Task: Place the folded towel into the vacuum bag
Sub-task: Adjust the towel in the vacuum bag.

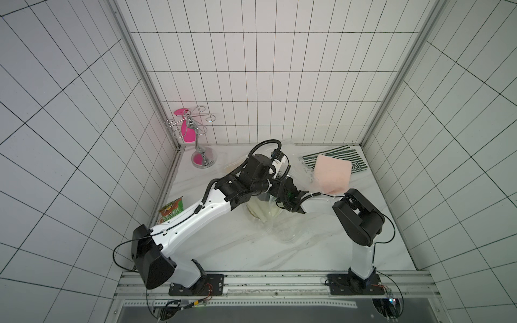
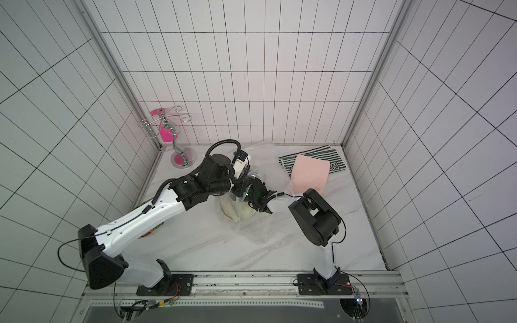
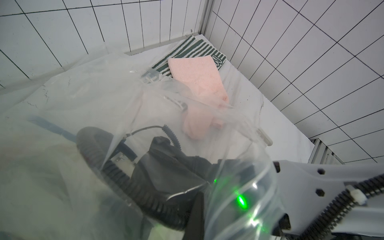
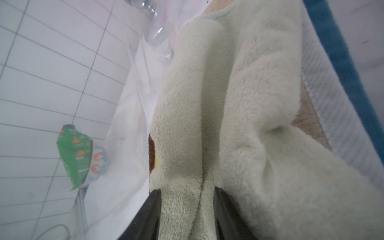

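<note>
We judge this the release step: the cream towel [image 4: 239, 104] lies inside the vacuum bag [image 1: 282, 232], in the middle of the counter [image 1: 223, 251]. The left pincer [image 1: 281, 174] is closed on the bag's mouth. The right pincer [image 4: 187, 189] straddles a fold, and we cannot tell whether it grips. Next, withdraw toward 3 o'clock.

White tiles with thin dark joints cover the back wall [image 1: 251, 84] and both side walls [image 1: 56, 125], which meet at two pale metal corner posts [image 1: 145, 81]. The floor of the booth is a white marble-look tabletop [image 1: 279, 257] with faint grey veins. A ribbed aluminium rail [image 1: 279, 282] runs along its near edge. A chrome hook stand [image 1: 203, 160] stands in the far left corner, with a pink piece [image 1: 188, 134] hanging on it. A green-and-white striped mat [image 1: 335, 151] lies in the far right corner. The light is even and soft, with no hard shadows.
</note>
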Motion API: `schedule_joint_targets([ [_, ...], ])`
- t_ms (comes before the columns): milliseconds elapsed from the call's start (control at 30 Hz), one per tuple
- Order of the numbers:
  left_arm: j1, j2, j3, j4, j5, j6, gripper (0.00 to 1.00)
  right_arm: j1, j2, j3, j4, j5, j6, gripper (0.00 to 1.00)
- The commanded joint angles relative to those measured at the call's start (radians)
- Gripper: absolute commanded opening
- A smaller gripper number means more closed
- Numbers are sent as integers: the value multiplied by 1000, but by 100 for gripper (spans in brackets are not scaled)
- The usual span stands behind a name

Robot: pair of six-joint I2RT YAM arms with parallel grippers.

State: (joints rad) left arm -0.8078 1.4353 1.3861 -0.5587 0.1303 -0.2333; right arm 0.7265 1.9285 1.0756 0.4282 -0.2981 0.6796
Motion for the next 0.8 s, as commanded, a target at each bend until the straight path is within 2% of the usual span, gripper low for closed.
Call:
schedule_joint_targets([
  [0, -1, -10, -29, -6, 13, -11, 0, -3, 20, 93, -1, 43, -48, 54],
  [167, -5, -11, -34, 3, 23, -13, 0, 15, 138, 225, -35, 12, -90, 66],
  [300, -7, -3, -40, 8, 41, -13, 0, 41, 181, 272, -33, 18, -123, 66],
  [433, -7, -1, -56, 21, 55, -20, 0, 70, 247, 388, -176, 77, -184, 65],
  [500, -9, 2, -61, 29, 68, -29, 0, 73, 291, 427, -196, 96, -199, 58],
  [600, -19, 11, -64, 30, 87, -38, 0, 69, 316, 453, -166, 88, -216, 43],
  [767, -31, 5, -84, 33, 98, -49, 0, 63, 261, 367, 104, 28, -237, 9],
])
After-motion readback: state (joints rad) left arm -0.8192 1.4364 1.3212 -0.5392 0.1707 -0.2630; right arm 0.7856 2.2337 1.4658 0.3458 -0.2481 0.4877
